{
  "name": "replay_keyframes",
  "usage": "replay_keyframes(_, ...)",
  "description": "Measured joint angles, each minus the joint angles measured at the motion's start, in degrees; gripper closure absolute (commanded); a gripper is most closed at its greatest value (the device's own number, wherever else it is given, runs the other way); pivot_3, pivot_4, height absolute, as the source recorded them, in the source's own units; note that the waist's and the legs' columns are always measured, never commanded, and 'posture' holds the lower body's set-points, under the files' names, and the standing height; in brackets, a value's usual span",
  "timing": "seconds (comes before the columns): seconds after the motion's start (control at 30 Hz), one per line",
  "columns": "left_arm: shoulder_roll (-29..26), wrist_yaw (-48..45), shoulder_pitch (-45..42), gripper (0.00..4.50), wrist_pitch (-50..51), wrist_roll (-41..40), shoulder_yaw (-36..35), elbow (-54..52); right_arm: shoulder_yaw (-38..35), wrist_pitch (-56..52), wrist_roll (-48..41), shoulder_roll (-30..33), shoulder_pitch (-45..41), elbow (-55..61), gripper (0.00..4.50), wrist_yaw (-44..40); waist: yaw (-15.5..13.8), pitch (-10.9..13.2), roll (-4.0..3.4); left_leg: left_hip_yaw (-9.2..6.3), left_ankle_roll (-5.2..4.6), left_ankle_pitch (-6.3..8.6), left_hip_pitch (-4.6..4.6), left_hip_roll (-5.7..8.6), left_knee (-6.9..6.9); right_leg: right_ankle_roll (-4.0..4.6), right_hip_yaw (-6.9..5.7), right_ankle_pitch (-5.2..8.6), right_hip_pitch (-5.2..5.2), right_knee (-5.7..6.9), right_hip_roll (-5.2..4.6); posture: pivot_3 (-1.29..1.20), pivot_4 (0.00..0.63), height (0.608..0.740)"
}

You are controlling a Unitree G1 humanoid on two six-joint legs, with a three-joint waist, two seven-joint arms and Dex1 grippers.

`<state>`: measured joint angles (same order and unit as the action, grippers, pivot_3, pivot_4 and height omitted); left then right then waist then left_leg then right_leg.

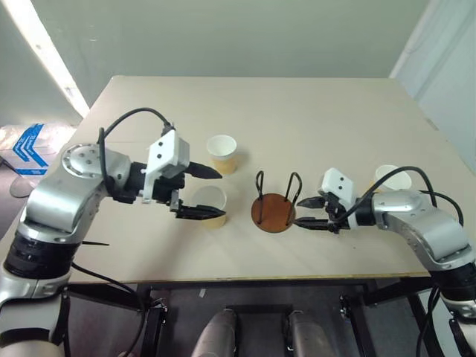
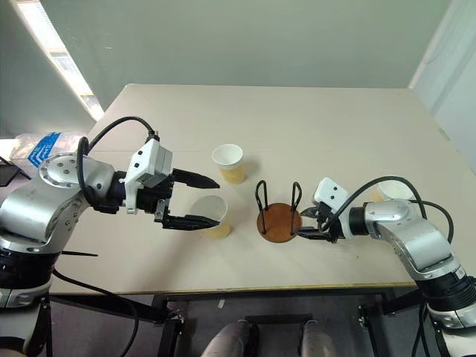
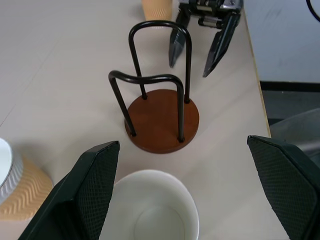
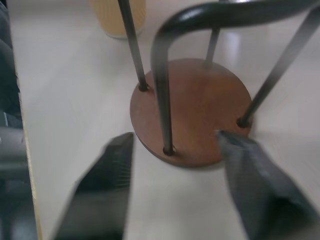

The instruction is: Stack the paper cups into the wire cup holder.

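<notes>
Wire holder (image 1: 273,211) sits empty; right pincer (image 1: 313,212), apart and empty, could knock it. Left pincer (image 1: 199,193), wide open above a cup (image 1: 208,204), may tip it.

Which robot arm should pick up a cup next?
Probably the left: its open left tool is already above a tan-sided white paper cup. The right tool sits open beside the empty brown-based wire cup holder.

Beige table (image 2: 320,126), empty wire cup holder (image 2: 279,216) near its front edge, right gripper (image 2: 312,224) parted just beside the holder's base, left gripper (image 2: 202,201) spread wide above a paper cup (image 2: 213,216), second cup (image 2: 228,163) behind, third cup (image 2: 394,192) beyond the right arm
</notes>
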<state>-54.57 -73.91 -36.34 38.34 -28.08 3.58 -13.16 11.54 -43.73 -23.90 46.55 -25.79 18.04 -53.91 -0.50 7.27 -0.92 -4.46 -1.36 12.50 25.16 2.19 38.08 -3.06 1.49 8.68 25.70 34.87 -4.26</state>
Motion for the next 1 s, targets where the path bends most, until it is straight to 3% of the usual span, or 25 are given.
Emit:
replay_keyframes(0.03,-0.53,-0.68,-0.01,0.0,-0.45,0.07,0.0,0.37,-0.72,-0.43,-0.14,0.02,0.79,0.49,0.73,0.25,-0.01,0.0,0.0,0.0,0.09,0.06,0.01,0.0,0.0,0.0,0.0,0.0,0.0,-0.01,0.0,0.0,0.15,0.74)
replay_keyframes(0.23,-4.91,-6.58,-0.51,0.0,-5.86,2.71,0.16,5.76,-11.99,-7.59,-6.41,-0.02,5.51,5.14,0.73,3.39,-0.02,0.03,0.04,0.01,0.34,0.23,0.06,0.02,0.0,0.0,0.02,0.02,0.03,-0.04,0.0,0.0,0.15,0.74)
replay_keyframes(0.5,-5.93,-13.34,-1.02,0.0,-13.77,6.48,3.43,7.44,-27.38,-16.88,-19.05,1.57,7.49,13.36,0.73,6.19,-0.02,0.03,0.05,0.01,0.49,0.37,0.11,0.03,-0.01,0.02,0.05,0.1,0.09,-0.02,0.0,0.0,0.15,0.74)
replay_keyframes(0.73,-5.42,-14.82,-1.24,0.0,-22.42,13.33,7.95,10.36,-30.92,-20.38,-25.77,3.79,4.69,15.54,0.73,9.37,-0.02,0.02,0.04,-0.02,0.44,0.34,0.13,0.03,-0.03,0.01,0.06,0.12,0.14,-0.01,0.01,0.0,0.15,0.74)
replay_keyframes(1.0,-0.96,-13.86,-3.71,0.0,-31.38,21.43,11.92,16.54,-31.05,-20.53,-28.79,4.4,4.6,15.89,0.73,12.57,-0.06,0.02,0.04,-0.02,0.12,0.17,0.3,0.04,-0.01,-0.04,0.05,0.15,0.28,-0.02,0.0,0.0,0.15,0.74)
